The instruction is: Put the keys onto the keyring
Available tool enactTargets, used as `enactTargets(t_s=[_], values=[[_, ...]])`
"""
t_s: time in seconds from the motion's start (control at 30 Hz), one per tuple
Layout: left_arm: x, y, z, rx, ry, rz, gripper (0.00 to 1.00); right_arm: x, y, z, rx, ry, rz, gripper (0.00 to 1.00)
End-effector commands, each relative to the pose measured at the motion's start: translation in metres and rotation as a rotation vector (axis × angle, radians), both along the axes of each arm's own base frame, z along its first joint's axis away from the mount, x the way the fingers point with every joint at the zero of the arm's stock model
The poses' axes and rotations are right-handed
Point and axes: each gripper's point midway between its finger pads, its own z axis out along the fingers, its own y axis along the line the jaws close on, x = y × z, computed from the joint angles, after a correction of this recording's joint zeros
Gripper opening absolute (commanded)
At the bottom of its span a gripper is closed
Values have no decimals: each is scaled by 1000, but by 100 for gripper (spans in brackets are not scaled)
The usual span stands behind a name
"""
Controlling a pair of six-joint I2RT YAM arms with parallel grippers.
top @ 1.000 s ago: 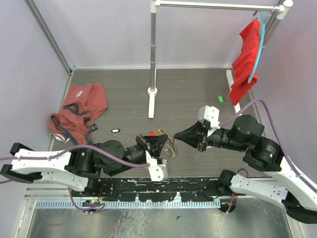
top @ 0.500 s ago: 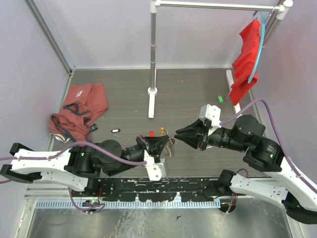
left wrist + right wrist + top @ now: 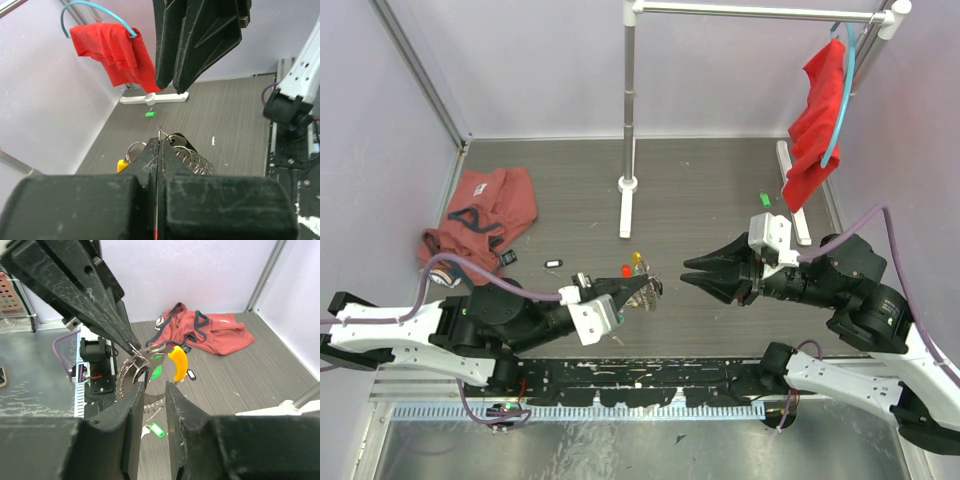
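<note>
Two grippers face each other over the table (image 3: 720, 180). The left gripper (image 3: 642, 288) is pinched tight on the keyring (image 3: 650, 291) and holds it up, with the coils and the yellow part (image 3: 176, 362) sticking out toward the other arm. Just beside it, the right gripper (image 3: 686, 272) points straight at the ring. Its fingers are a little apart, hold nothing, and do not touch the ring. I think it only needs to go forward. A black key (image 3: 553, 264) lies off to the left. Farther back, a green key (image 3: 764, 200) lies closer to the right arm.
</note>
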Motion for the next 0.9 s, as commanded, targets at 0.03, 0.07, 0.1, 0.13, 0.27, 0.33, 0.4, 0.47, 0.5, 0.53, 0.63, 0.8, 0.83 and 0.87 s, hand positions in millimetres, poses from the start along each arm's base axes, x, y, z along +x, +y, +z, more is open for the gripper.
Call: enactTargets(t_s=[0.03, 0.07, 0.1, 0.13, 0.27, 0.33, 0.4, 0.47, 0.5, 0.53, 0.63, 0.8, 0.83, 0.87], values=[[-13, 6, 25, -185, 152, -72, 0, -16, 5, 35, 68, -92, 100, 32], [-16, 7, 26, -199, 168, -83, 0, -19, 7, 36, 65, -96, 123, 33], [-17, 8, 27, -210, 182, -94, 0, -21, 8, 37, 64, -101, 141, 35], [-19, 8, 27, -218, 193, -103, 0, -23, 10, 37, 60, -102, 158, 36], [-23, 11, 30, -247, 234, -131, 0, -29, 17, 38, 54, -110, 219, 38], [-25, 12, 31, -265, 251, -143, 0, -33, 19, 38, 54, -112, 249, 38], [-27, 13, 31, -272, 261, -153, 0, -36, 21, 41, 60, -118, 274, 39], [-29, 13, 31, -273, 267, -165, 0, -38, 23, 43, 68, -124, 291, 39], [-30, 13, 31, -273, 268, -172, 0, -39, 23, 44, 71, -127, 298, 39], [-32, 12, 31, -272, 269, -182, 0, -39, 25, 44, 72, -128, 304, 40], [-36, 10, 33, -273, 270, -205, 0, -40, 28, 44, 72, -130, 324, 40], [-40, 10, 38, -293, 274, -231, 0, -41, 33, 42, 73, -122, 349, 40], [-40, 10, 39, -298, 275, -235, 0, -41, 34, 41, 75, -121, 354, 40], [-41, 10, 40, -307, 276, -239, 0, -42, 35, 41, 77, -120, 357, 40]])
